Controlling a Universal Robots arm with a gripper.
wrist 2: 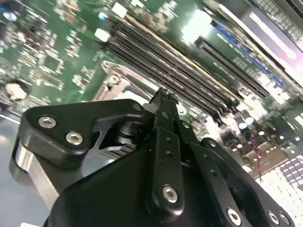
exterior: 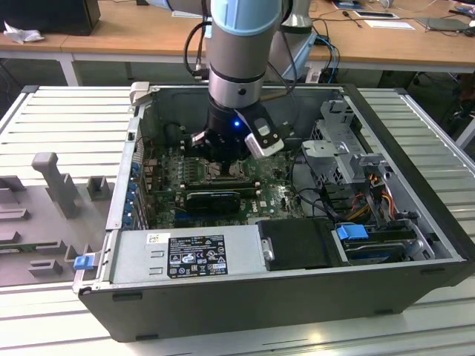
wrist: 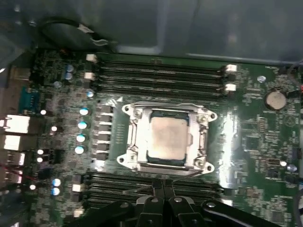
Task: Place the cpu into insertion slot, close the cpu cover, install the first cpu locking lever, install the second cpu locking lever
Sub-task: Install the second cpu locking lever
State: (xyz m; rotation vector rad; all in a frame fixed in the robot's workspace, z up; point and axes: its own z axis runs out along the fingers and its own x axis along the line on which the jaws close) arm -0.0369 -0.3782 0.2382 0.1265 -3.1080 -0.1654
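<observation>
In the first wrist view the cpu [wrist: 165, 137] lies flat in the insertion slot [wrist: 134, 142], its pale silver top facing up. The cpu cover [wrist: 201, 137] lies down around it as a silvery frame. A thin metal lever [wrist: 165, 102] runs along one side of the socket. My gripper [wrist: 164, 182] is shut with nothing between its fingers, just off the socket's edge over the memory slots. The second wrist view shows the gripper's [wrist 2: 163, 94] fingertips pressed together near a socket corner [wrist 2: 113, 78]. In the exterior view the gripper [exterior: 226, 159] is low inside the computer case, above the board.
Long black memory slots [wrist: 161, 75] flank the socket on two sides. A power supply [exterior: 185, 256] sits at the case's near wall. A drive cage [exterior: 338, 144] and cables [exterior: 371, 204] fill the exterior view's right. The case walls [exterior: 122, 193] close in around the board.
</observation>
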